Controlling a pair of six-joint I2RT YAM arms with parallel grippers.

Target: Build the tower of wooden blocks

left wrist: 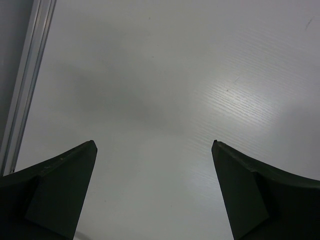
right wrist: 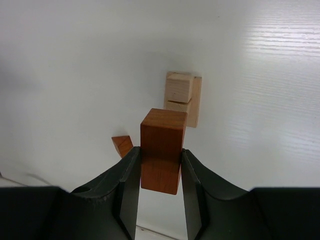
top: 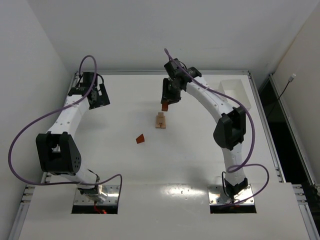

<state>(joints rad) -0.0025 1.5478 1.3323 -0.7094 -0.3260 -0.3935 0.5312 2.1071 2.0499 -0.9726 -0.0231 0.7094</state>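
Tower (top: pixel 160 121) of pale tan wood blocks at mid-table (top: pixel 125 170), a reddish-brown block (right wrist: pixel 161 150) gripped close beside it.
Right gripper (right wrist: pixel 158 152) clamps the upright reddish-brown block between its two fingers, near the tower without touching it. A small reddish-brown wedge (top: pixel 141 139) lies loose on the table, near the tower. Left gripper (left wrist: pixel 154 145) hangs spread wide and empty near the table's far-left edge.
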